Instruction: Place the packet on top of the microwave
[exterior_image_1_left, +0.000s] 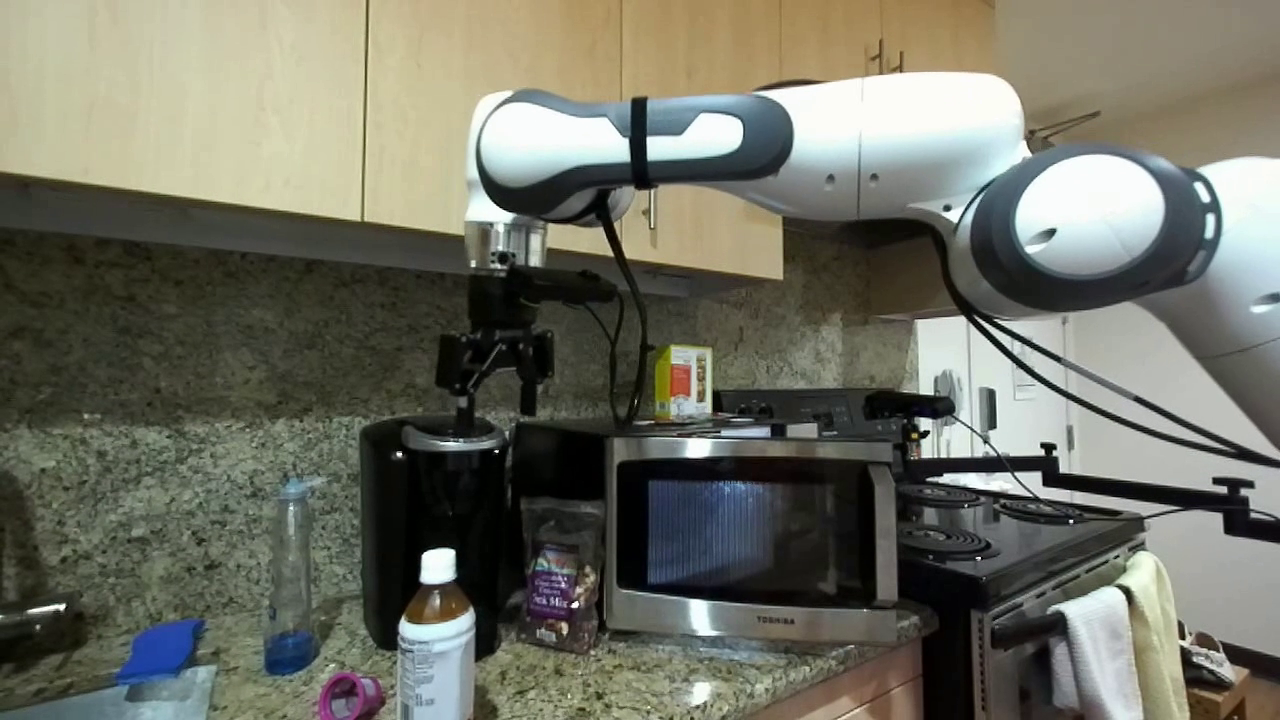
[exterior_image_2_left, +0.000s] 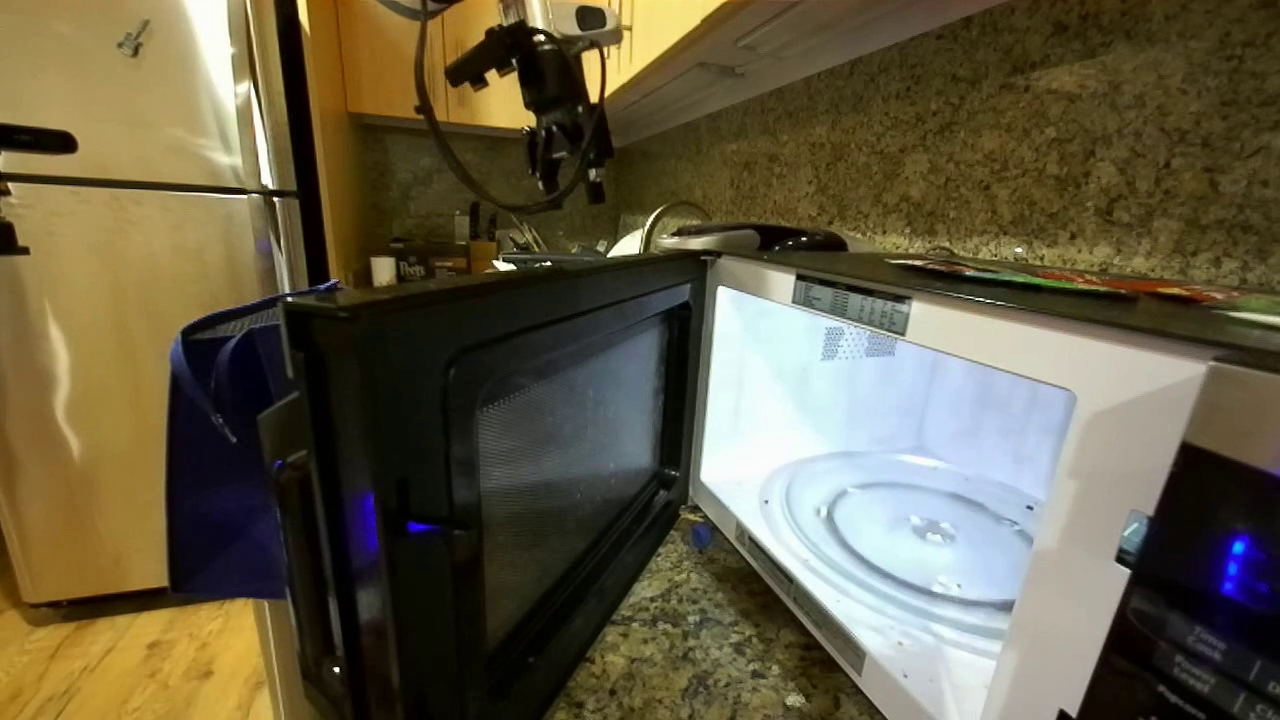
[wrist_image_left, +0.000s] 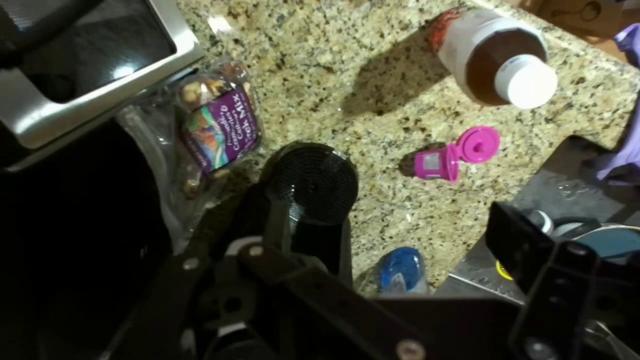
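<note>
Claw: is hanging left of centre in an exterior view, above the black coffee maker, its jaws standing apart, holding nothing.
Trek Mix packet: is standing lower centre, below and right of the claw, just beside the Toshiba microwave, its long axis running vertically.

End effector hangs above the black coffee maker, jaws parted; packet stands upright on the counter, between coffee maker and microwave; white-capped bottle stands in front of the coffee maker, pink cup lies near the bottle
</note>
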